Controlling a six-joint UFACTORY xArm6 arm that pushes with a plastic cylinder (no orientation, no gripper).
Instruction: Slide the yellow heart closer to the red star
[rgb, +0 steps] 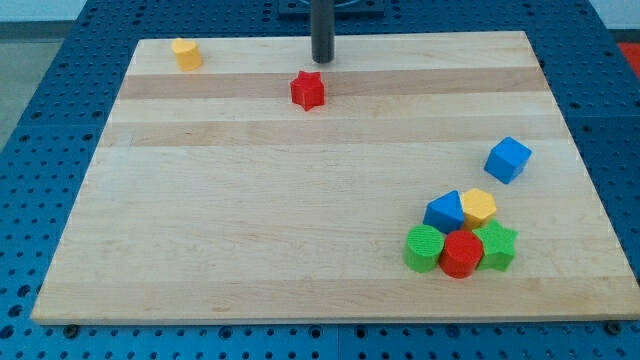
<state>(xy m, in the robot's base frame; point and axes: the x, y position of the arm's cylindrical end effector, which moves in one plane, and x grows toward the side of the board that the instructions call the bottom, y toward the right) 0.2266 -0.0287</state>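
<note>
A wooden board (300, 230) is laid on a blue perforated bench (60, 80). The dark rod is seen at the board's far edge, a little right of the middle, and my tip (322, 60) is set down on the wood just inside that edge. No claw is fitted to the arm; the rod ends plainly, nothing is held by it, and no block is touched by it.

The red star (308, 90) is found just below the tip, slightly toward the view's left, with a small gap kept between the two. The yellow heart (185, 53) is placed near the board's far left corner, well apart from the star and from the tip; its heart shape can barely be made out at this size.

A blue cube (508, 159) is seen alone near the right edge. Toward the near right corner a tight cluster is gathered: a blue block (444, 212), a yellow block (479, 207), a green cylinder (424, 248), a red cylinder (461, 253) and a green star (496, 245), each pressed against its neighbours.
</note>
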